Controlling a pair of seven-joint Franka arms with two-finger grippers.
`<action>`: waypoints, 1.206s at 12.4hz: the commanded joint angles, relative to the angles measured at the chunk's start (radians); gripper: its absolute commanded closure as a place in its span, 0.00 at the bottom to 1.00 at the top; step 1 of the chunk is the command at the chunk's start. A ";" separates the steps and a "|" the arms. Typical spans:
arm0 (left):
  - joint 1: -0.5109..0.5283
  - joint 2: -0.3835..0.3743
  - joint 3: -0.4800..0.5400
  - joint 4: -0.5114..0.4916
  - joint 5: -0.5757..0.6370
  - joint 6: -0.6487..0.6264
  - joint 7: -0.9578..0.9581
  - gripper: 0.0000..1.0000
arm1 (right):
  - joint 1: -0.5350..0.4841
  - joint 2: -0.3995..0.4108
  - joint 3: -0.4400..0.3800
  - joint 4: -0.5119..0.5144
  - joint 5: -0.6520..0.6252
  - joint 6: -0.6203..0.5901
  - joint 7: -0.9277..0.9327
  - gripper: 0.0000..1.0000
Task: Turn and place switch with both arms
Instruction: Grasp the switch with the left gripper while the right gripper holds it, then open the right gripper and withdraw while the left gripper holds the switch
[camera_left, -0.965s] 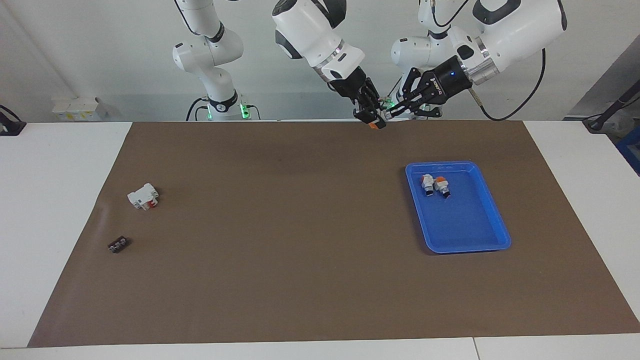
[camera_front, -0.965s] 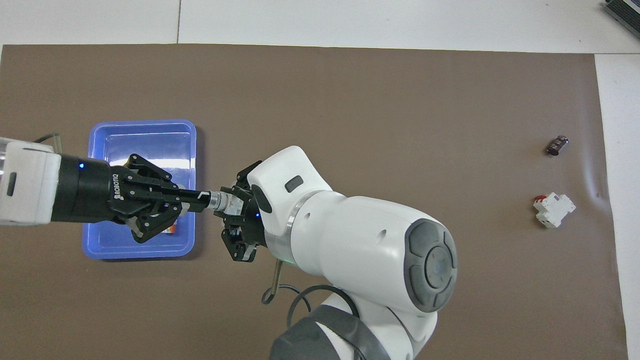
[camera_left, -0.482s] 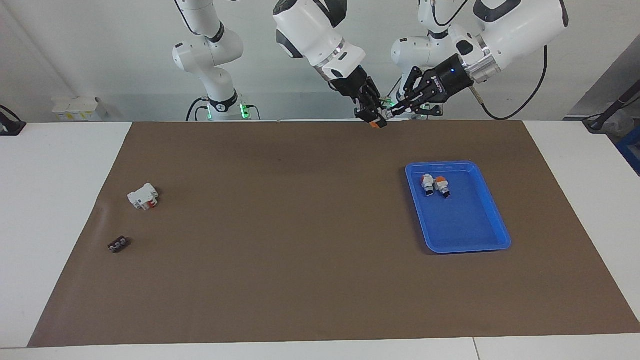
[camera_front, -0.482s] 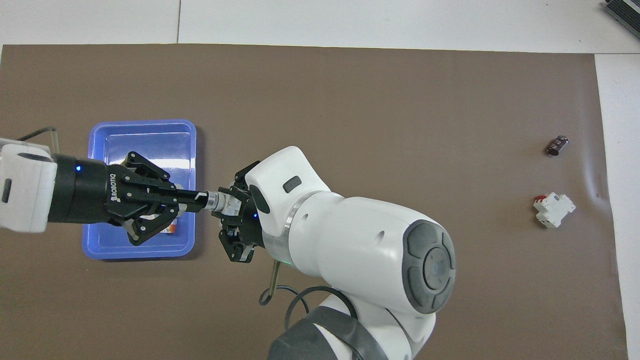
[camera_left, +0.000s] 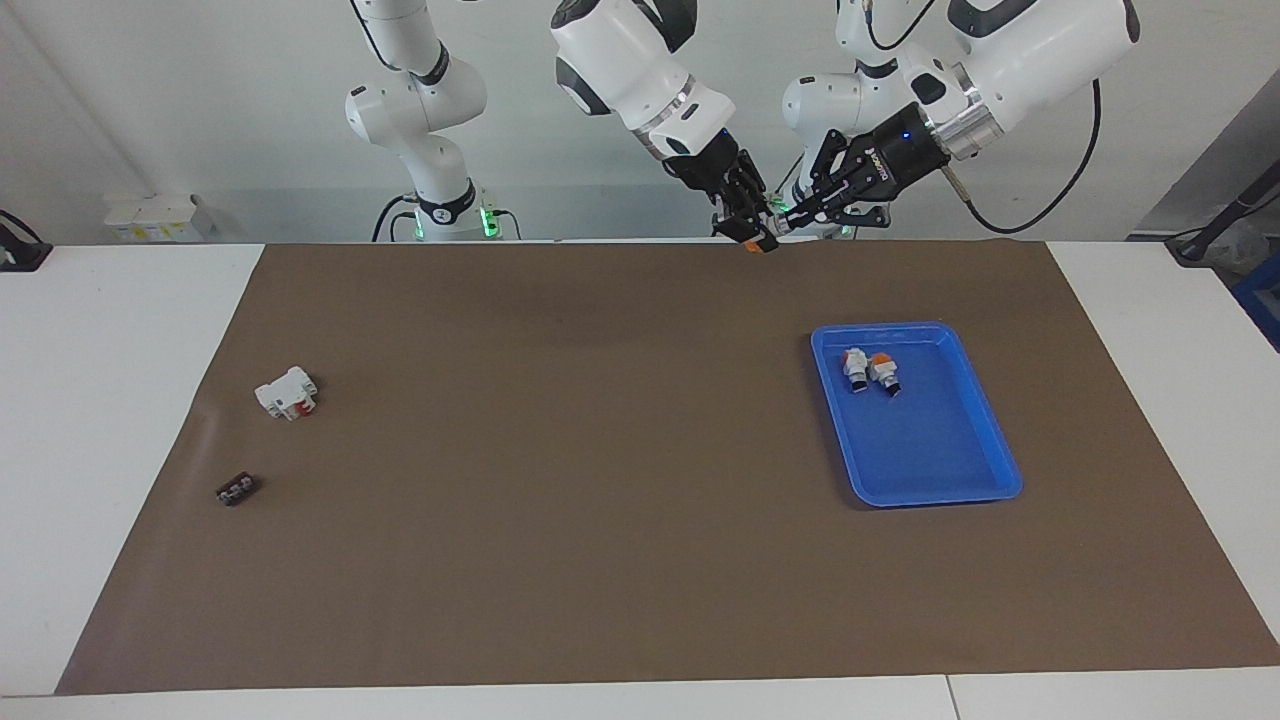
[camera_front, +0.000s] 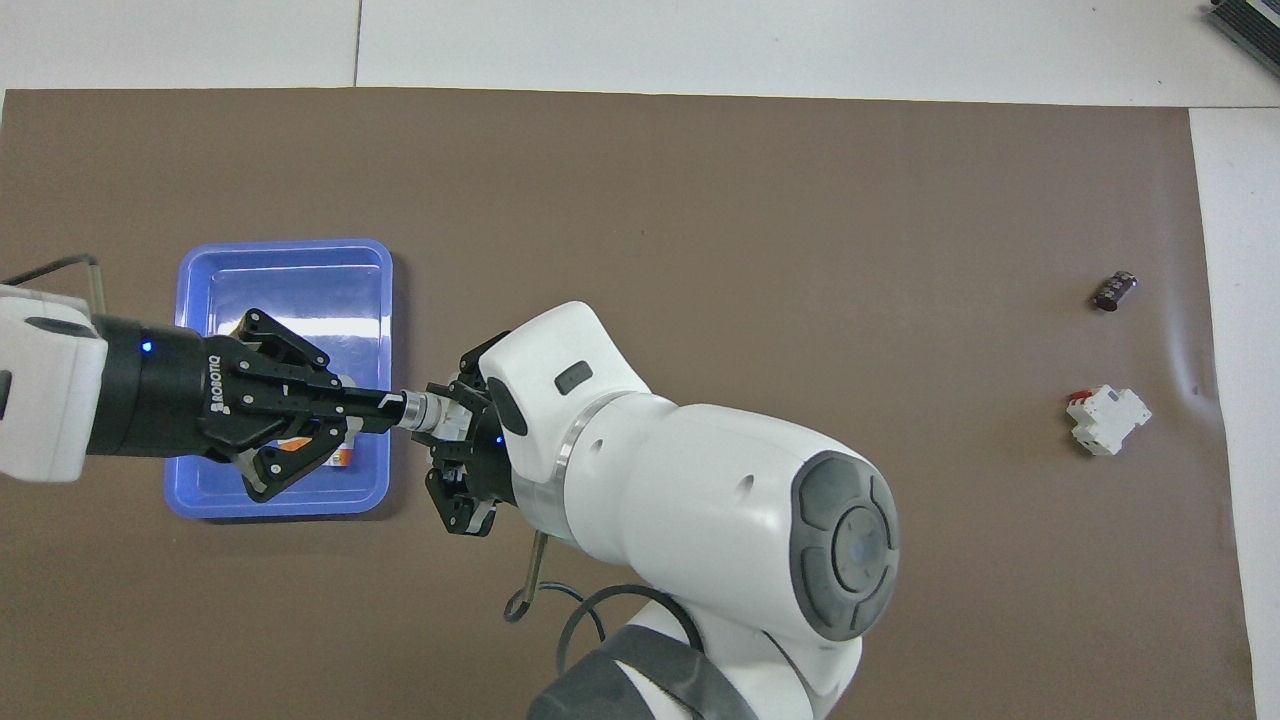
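The switch (camera_left: 762, 241) is held in the air between both grippers, high over the mat, near the edge of the blue tray (camera_left: 930, 495). My right gripper (camera_left: 748, 230) is shut on its white body, with the orange block showing below the fingers. My left gripper (camera_left: 784, 221) is shut on its thin end. In the overhead view the switch (camera_front: 424, 411) sits between my left gripper (camera_front: 393, 404) and my right gripper (camera_front: 450, 425). Two more switches (camera_left: 868, 369) lie in the tray.
The blue tray (camera_front: 285, 246) stands toward the left arm's end of the brown mat. A white block with red parts (camera_left: 287, 392) and a small flat black piece (camera_left: 237, 490) lie toward the right arm's end.
Both grippers, with the switch between them, have shifted a little toward the left arm's end. Nothing on the table has moved.
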 joint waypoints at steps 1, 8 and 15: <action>0.043 -0.033 0.023 -0.012 0.072 -0.048 0.012 1.00 | -0.057 -0.041 -0.014 -0.013 -0.010 -0.027 0.033 0.00; 0.046 -0.040 0.023 -0.034 0.330 0.021 0.014 1.00 | -0.265 -0.114 -0.020 -0.013 -0.002 -0.270 0.034 0.00; 0.127 -0.013 0.021 -0.193 0.565 0.173 0.057 1.00 | -0.483 -0.101 -0.029 -0.015 -0.192 -0.280 0.129 0.00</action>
